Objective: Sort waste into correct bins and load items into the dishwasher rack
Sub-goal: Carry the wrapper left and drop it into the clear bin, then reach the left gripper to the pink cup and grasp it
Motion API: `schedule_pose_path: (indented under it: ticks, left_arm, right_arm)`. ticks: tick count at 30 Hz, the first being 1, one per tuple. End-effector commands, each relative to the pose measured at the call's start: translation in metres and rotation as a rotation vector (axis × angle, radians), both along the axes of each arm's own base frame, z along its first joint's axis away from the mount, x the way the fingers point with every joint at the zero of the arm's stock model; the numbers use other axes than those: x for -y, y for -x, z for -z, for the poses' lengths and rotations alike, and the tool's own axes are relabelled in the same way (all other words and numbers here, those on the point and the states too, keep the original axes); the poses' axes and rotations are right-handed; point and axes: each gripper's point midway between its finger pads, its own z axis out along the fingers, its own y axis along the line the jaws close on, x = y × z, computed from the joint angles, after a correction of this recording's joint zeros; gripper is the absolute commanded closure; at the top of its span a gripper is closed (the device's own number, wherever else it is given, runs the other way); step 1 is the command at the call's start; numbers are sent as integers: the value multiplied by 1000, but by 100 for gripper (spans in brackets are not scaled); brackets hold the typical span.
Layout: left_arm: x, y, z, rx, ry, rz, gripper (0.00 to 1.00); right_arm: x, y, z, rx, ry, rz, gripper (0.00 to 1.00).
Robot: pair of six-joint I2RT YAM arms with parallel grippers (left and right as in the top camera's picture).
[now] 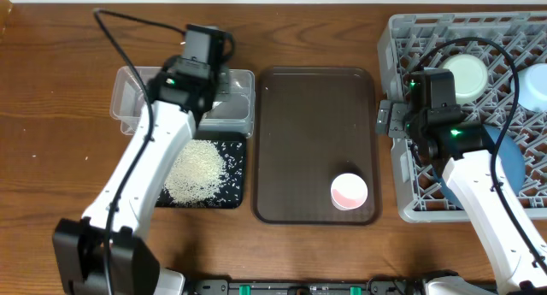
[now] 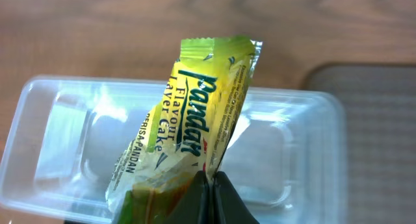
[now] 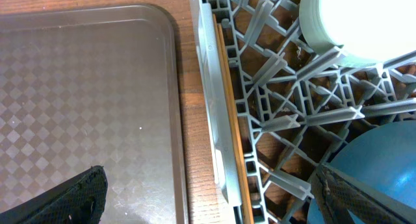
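the left hand (image 2: 209,197) is clenched on the lower end of the snack wrapper (image 2: 195,113), which stands up from the fingers, tilted, directly over the clear tub (image 2: 52,130). the step in hand looks like dropping that wrapper into the tub. to do it well, the hand should be low and over the middle of the tub before it lets go. the wrapper is light and crinkled, so it may flutter sideways or cling to a finger, and a clean, wide release would help.

the right hand (image 1: 386,120) is released, its fingers spread wide with nothing between them. it hovers at the left rim of the dishwasher rack (image 1: 410,201), beside the brown tray (image 1: 308,107).

on the desk, nearest the robot, the black tray (image 1: 238,179) holds a heap of rice (image 1: 195,168) with loose grains scattered round it. just beyond it, the tub shows nothing inside in the wrist view. the brown tray carries only the pink cup (image 1: 349,191), at its near right corner. in the rack, the blue plate (image 1: 511,162) lies nearer and the mint-white bowl (image 1: 466,75) farther back.
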Motion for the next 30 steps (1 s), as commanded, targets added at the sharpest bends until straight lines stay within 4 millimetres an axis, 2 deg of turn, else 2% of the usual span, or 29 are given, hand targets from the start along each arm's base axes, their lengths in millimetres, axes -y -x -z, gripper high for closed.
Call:
schedule_pose_path:
  ticks: [1, 4, 7, 10, 12, 15, 18, 22, 24, 30]
  left_arm:
    - [-4, 1, 19, -68, 110, -26, 76]
    - [-8, 0, 19, -73, 151, -30, 47]
    - [-14, 0, 19, -73, 151, -42, 43]
    - [-14, -1, 18, -68, 152, -42, 34]
    - [-8, 1, 17, -70, 177, -25, 33]
    - [19, 14, 12, -111, 303, 65, 33]
    - [53, 43, 5, -204, 453, 174, 36]
    - [84, 83, 9, -359, 551, 253, 41]
    - [96, 104, 15, -441, 553, 281, 42]
    - [134, 150, 29, -576, 508, 393, 42]
  right_arm:
    - [3, -2, -2, 7, -6, 19, 1]
    - [3, -2, -2, 6, -7, 19, 1]
    - [3, -2, -2, 6, -7, 19, 1]
    - [3, -2, -2, 6, -7, 19, 1]
    - [3, -2, -2, 6, -6, 19, 1]
    - [3, -2, -2, 6, -6, 19, 1]
    - [3, -2, -2, 6, -6, 19, 1]
    - [3, -2, -2, 6, -6, 19, 1]
    - [3, -2, -2, 7, -6, 19, 1]
    - [3, -2, -2, 7, -6, 19, 1]
